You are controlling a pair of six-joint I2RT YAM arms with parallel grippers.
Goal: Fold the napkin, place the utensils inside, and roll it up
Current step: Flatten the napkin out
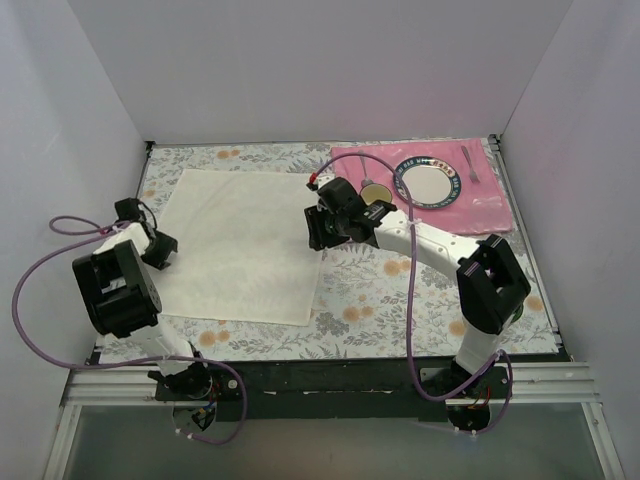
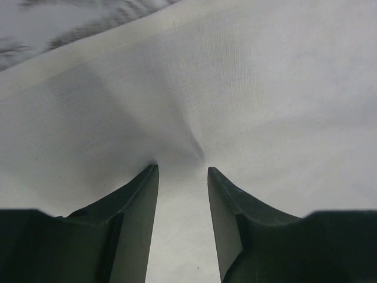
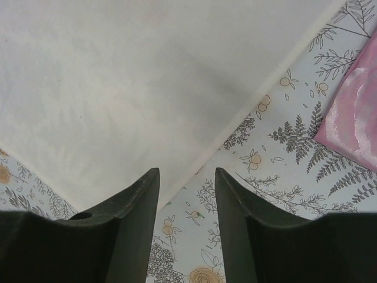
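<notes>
Napkin [image 1: 240, 245], off-white and lightly creased, lies spread flat as one open square on the floral tabletop [image 1: 380, 300], left of centre, its far edge toward the back wall and its near edge short of the arm bases.

At the napkin's left edge the left claw [image 2: 182, 171] is down low on the cloth. Its wrist view shows the two dark fingers [image 2: 138, 200] parted, with bare weave filling the gap between them and a small pucker of fabric rising just beyond the tips. Nothing is pinched between them. A strip of patterned tabletop shows at the upper left corner of that view, beyond the napkin's hem.

At the napkin's right edge the right claw [image 3: 187, 172] hangs above the cloth, its fingers likewise spread and holding nothing. In its wrist view the hem runs diagonally from the upper right down to the left fingertip, so the left finger sits over cloth and the right finger over bare tabletop.

Well to the right, in the far right corner, a pink placemat [image 1: 480, 205] carries a round plate [image 1: 428, 183] with a dark patterned rim, and a silver fork [image 1: 468, 163] lies on the mat just to the right of the plate. A corner of the same pink mat shows at the right side of the right wrist view, apart from the napkin.
</notes>
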